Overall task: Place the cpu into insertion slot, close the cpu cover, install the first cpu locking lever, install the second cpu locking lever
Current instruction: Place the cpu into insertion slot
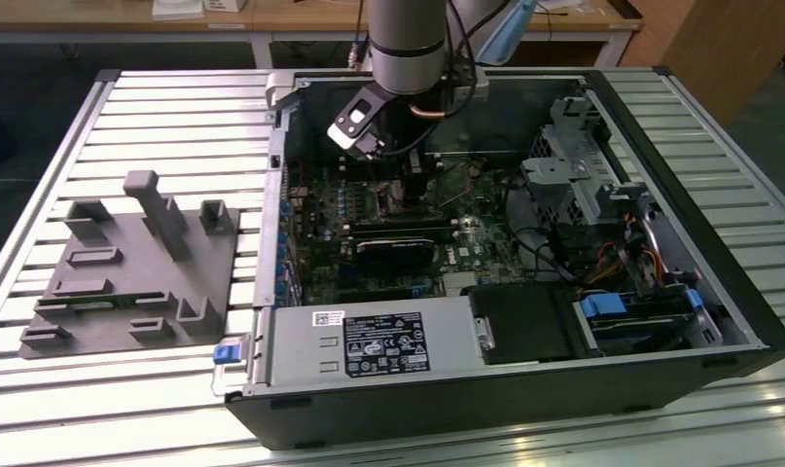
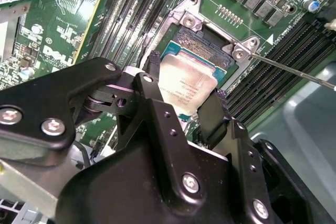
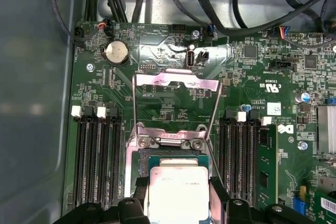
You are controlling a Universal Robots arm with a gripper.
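Note:
In both wrist views the cpu (image 2: pixel 185 80) (image 3: pixel 177 192), a small square chip with a dull grey-tan top, sits between my two black fingers (image 2: pixel 151 74). My gripper (image 2: pixel 184 95) (image 3: pixel 178 190) is shut on it. The chip hangs right over the insertion slot (image 2: pixel 198 39) (image 3: pixel 157 160), whose dark centre and silvery rim show past its far edge. The cpu cover (image 3: pixel 176 80) stands flipped open behind the slot. A thin lever wire (image 2: pixel 294 70) juts out beside the socket. In the exterior view my gripper (image 1: pixel 399 180) reaches down into the open computer case (image 1: pixel 703 321).
Long black memory slots (image 3: pixel 97 156) (image 3: pixel 239 153) flank the socket on both sides. Black cables (image 3: pixel 220 19) run along the case wall behind the board. A black card (image 1: pixel 395 249) lies nearer the case front, and a grey fixture (image 1: pixel 132 268) sits at the exterior view's left.

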